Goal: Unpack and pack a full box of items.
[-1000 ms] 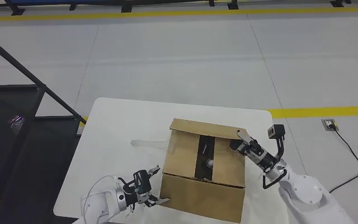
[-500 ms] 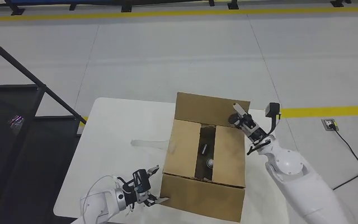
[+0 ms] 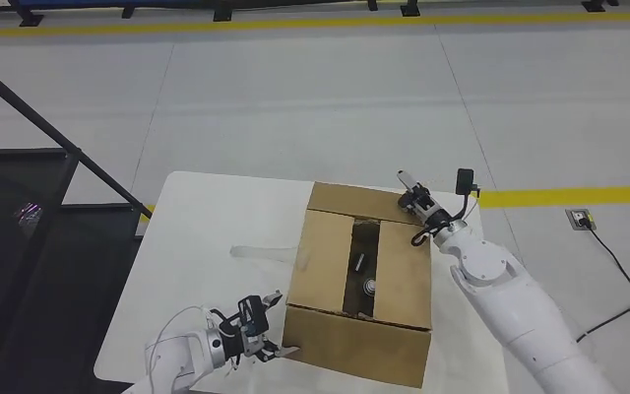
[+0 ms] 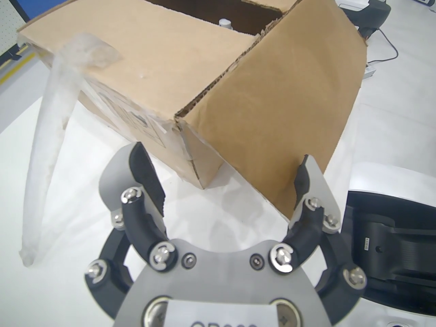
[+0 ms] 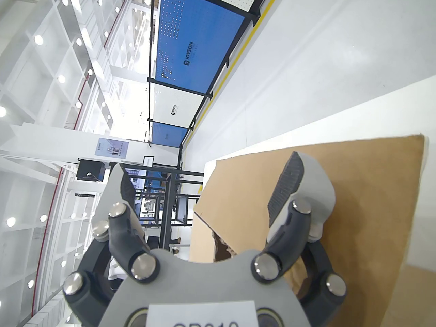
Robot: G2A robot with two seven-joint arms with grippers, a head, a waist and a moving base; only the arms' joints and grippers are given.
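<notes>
White surface (image 3: 197,227); black rack (image 3: 59,256) at nine o'clock, floor socket (image 3: 580,219) at three o'clock, yellow floor line (image 3: 295,22) at twelve.

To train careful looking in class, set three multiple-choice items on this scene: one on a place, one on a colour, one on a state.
1. Where is the right gripper? A at the far flap of the cardboard box; B on the floor; C inside the box.
2. What colour is the table? A black; B white; C green.
3. How is the left gripper? A shut on a flap; B shut, empty; C open.
Key: 1A, its wrist view shows the flap beside it; 2B, its bare top is white; 3C, its jaws stand apart, empty.
</notes>
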